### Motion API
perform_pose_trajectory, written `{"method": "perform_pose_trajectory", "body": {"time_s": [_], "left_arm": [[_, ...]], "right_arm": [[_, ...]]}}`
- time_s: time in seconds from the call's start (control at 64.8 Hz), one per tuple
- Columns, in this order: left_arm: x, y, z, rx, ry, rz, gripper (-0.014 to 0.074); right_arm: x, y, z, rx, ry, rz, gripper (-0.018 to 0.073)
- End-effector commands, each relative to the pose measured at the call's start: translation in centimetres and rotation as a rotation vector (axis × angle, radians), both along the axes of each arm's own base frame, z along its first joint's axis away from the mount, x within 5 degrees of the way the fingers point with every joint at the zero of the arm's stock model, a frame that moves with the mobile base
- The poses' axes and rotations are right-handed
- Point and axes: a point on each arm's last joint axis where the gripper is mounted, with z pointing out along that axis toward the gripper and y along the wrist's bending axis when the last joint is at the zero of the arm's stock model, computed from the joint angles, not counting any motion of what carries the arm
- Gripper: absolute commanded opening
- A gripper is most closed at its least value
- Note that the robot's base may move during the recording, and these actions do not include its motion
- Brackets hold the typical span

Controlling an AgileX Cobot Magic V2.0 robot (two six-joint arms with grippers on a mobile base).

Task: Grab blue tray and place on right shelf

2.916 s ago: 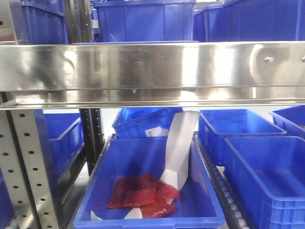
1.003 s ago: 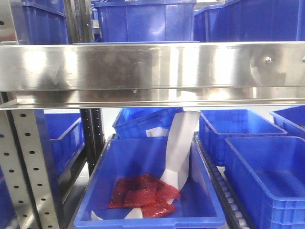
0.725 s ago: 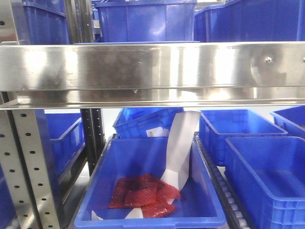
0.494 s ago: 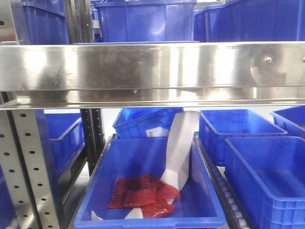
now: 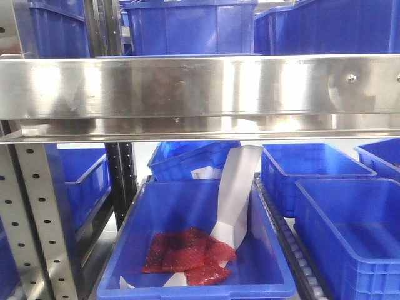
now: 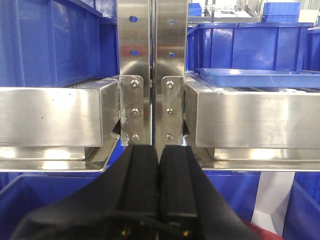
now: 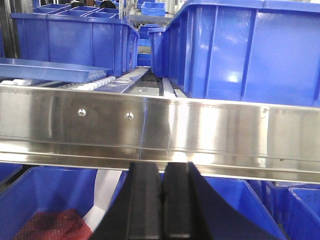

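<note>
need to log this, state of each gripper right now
Left gripper: shut, black fingers pressed together, holding nothing.
Right gripper: shut, black fingers pressed together, holding nothing.

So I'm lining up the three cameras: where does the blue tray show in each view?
Front view: a thin blue strip just above the right shelf's steel front edge.
Left wrist: the blue tray sits upper right, on the shelf.
Right wrist: upper left, lying on the shelf.
Shared landmark: that steel front edge.

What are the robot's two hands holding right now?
Nothing. The left gripper and the right gripper are both shut on empty air. The blue tray sits on the shelf.
</note>
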Motion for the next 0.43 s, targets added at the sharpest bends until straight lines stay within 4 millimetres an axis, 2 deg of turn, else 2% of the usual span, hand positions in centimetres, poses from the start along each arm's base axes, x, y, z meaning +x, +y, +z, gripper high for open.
{"method": "perform_pose_trajectory", "body": {"time_s": [0.0, 0.417], "left_arm": [[-0.04, 0.04, -0.21, -0.011, -0.064, 0.001, -0.0031], [-0.04, 0.04, -0.21, -0.011, -0.064, 0.001, -0.0031]], "right_arm": [[-0.42, -0.03, 1.64, 0.000, -0.128, -0.006, 0.0052], [-0.42, -0.03, 1.64, 0.000, -0.128, -0.006, 0.0052]]}}
